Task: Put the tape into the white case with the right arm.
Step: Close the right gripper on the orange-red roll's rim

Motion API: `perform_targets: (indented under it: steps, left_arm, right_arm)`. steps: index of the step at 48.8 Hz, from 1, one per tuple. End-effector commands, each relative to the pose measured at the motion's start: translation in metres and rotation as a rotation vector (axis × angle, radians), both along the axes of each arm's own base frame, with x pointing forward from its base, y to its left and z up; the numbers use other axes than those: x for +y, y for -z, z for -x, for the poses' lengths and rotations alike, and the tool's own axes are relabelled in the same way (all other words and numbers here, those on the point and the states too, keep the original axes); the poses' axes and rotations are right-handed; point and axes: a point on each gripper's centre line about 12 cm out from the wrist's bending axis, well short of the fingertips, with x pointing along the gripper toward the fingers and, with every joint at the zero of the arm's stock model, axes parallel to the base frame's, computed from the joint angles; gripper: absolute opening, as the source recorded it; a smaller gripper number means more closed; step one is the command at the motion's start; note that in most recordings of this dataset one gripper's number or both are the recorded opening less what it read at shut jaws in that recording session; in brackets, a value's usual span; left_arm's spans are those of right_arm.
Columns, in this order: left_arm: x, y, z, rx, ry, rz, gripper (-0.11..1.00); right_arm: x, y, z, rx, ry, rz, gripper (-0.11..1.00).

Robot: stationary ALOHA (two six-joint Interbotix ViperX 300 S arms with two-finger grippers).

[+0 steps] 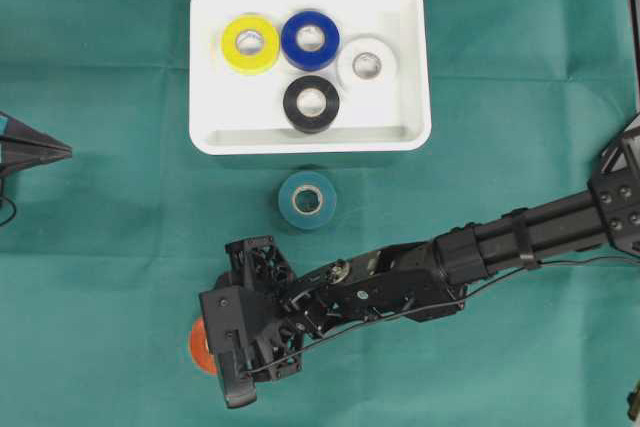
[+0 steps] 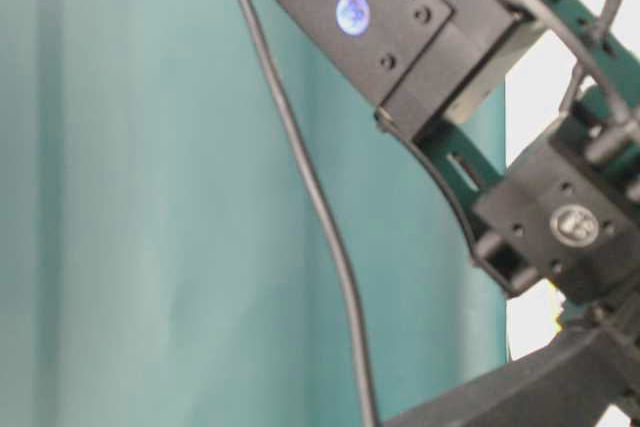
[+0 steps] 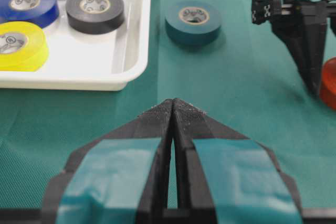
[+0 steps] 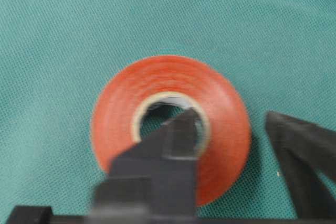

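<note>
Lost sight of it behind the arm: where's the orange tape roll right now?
Overhead view: the orange tape lies on the green cloth at lower left, under the right gripper, below-left of the teal roll.

Four rolls [image 1: 311,103] in the case [image 1: 410,67] — fifth roll [image 1: 306,200] just outside

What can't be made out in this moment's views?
Orange roll: overhead, mostly hidden under the right gripper.
Right wrist view: blurred; whether the outer finger touches the roll is unclear.
Table-level view: filled by arm parts; only bits of yellow tape and white case seen.
</note>
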Motion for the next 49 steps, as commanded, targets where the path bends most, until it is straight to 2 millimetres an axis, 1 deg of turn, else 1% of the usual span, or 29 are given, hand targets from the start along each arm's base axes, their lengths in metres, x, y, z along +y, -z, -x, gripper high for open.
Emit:
perform_targets:
  steps: [1,3,16,22,39,45,49]
  left_arm:
    - [0.000,-0.005,-0.001,-0.012,-0.002,0.000,0.00]
    - [0.000,-0.005,-0.001,-0.012,-0.002,-0.002,0.00]
    - [0.000,-0.005,-0.001,-0.014,-0.002,-0.002,0.00]
    - [0.000,-0.005,-0.001,-0.012,-0.002,-0.002,0.00]
    - [0.000,-0.005,-0.001,-0.014,-0.002,-0.002,0.00]
    - [0.000,-0.005,-0.001,-0.012,-0.002,-0.002,0.00]
    - [0.000,-0.005,-0.001,-0.012,-0.002,-0.002,0.00]
  right_arm:
    - [0.002,-0.018,-0.005,-0.039,-0.001,-0.012,0.03]
    - [0.002,-0.017,-0.005,-0.038,0.000,-0.011,0.01]
    - [0.006,-0.022,-0.004,-0.044,-0.008,-0.011,0.01]
    - [0.006,-0.036,-0.002,-0.062,-0.004,-0.012,0.01]
    - [-0.009,-0.085,0.006,-0.061,0.079,0.037,0.01]
    - [-0.012,-0.093,0.008,-0.064,0.092,0.040,0.01]
    - [-0.013,-0.094,0.008,-0.065,0.096,0.038,0.01]
